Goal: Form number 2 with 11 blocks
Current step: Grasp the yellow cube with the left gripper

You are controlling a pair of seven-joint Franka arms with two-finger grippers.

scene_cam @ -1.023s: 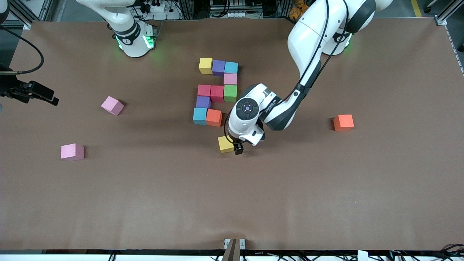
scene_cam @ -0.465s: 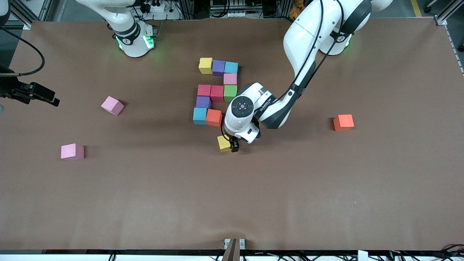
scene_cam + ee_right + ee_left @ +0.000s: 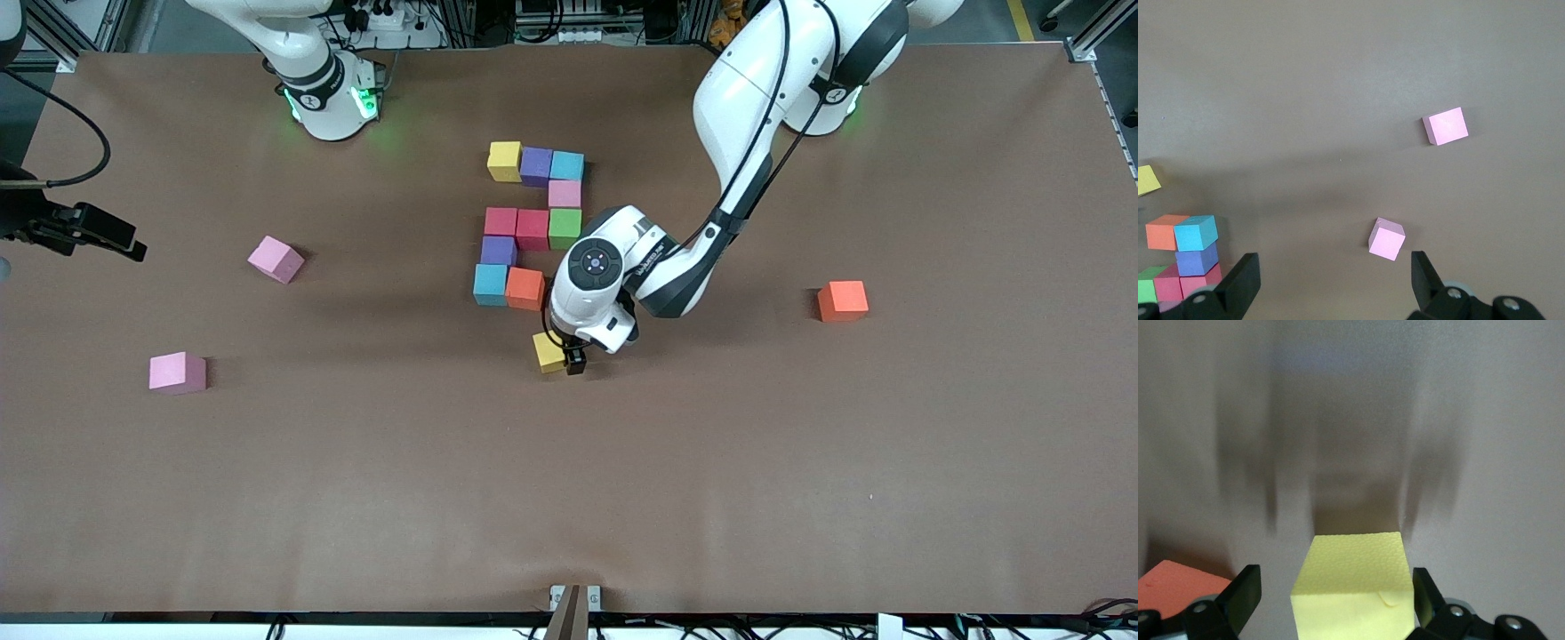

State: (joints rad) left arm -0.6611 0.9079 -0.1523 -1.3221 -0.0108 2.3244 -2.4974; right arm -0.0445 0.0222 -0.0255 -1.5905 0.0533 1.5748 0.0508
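Looking across the table from the right arm's end, I see two loose matte pink cubes, one (image 3: 178,372) nearer the front camera and one (image 3: 276,259) tilted; both show under the right gripper (image 3: 1331,293), whose fingers stand wide apart with nothing between them. That arm waits high up, off toward its own end, I judge to keep clear of the build.

Mid-table sits the unfinished number 2 (image 3: 531,228): ten coloured cubes touching, with the closing corner of the bottom row, beside the orange cube (image 3: 525,288), not yet filled.

The left gripper (image 3: 569,357) is down at the small matte yellow cube (image 3: 1355,587), which rests on the brown table (image 3: 569,498). Its fingers (image 3: 1241,597) are apart, one on each side of the cube with a gap showing, so I judge the cube bracketed, not clamped: lined up for a squeeze before carrying it to that gap.

A spare orange cube (image 3: 842,300) lies well apart, toward the left arm's end.
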